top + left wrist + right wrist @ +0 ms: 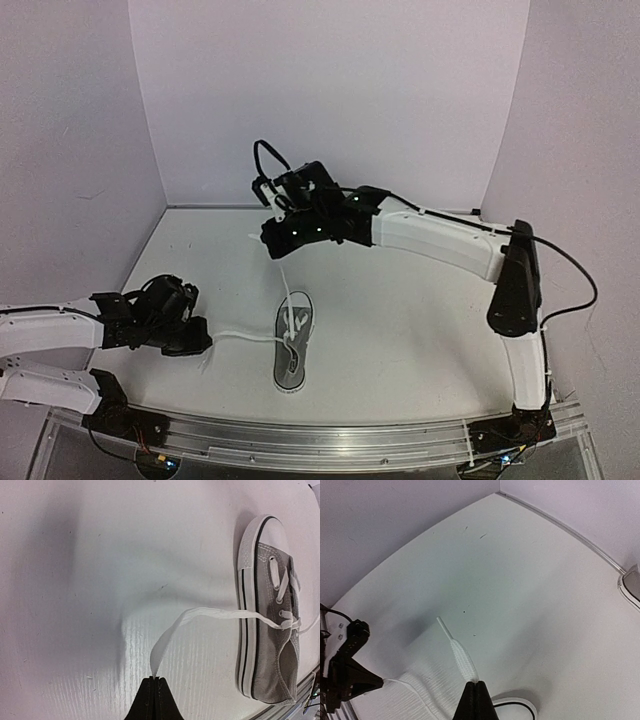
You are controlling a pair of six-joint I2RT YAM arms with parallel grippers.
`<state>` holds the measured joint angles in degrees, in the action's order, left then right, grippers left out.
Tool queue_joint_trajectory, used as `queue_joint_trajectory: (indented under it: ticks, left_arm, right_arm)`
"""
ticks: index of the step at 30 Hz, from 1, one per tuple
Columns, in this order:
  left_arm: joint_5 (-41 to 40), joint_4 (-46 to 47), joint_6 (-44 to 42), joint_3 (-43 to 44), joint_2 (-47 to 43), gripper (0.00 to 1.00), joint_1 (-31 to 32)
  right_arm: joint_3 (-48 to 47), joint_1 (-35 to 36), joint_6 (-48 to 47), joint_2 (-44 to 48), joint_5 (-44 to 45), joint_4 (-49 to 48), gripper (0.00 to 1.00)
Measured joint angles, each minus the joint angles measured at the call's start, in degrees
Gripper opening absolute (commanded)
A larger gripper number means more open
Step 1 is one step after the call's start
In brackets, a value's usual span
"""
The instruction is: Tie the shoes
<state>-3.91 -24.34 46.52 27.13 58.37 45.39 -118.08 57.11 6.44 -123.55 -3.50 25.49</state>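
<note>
Left gripper (pixel 155 679) and right gripper (pixel 476 682) each pinch a lace end (pixel 200 614) of the grey shoe (pixel 292 345) by the desk's front edge (pixel 400 400); pulling evenly apart should stop it sliding

Bright even light, soft shadows, sharp

The top external camera looks down from high behind the near edge and takes in the whole worktop (pixel 420 330). The left wrist camera sits low and close, facing the sneaker (pixel 270 645) side-on. The right wrist camera looks down from higher up. All three views show the sneaker's white lace (pixel 220 613).
</note>
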Motion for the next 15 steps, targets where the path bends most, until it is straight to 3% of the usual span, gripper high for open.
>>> queue_joint_trajectory:
  ticks: [9,15]
  left_arm:
    - [2.7,2.81,-6.39,1.4,-1.29,0.0,0.0]
    - [9.06,5.98,-9.95,2.07,0.64,0.0,0.01]
  right_arm:
    - [36.67,0.02,7.59,22.24,3.23,-5.29,0.0]
    - [47.18,-0.17,12.44,26.19,2.39,-7.81,0.0]
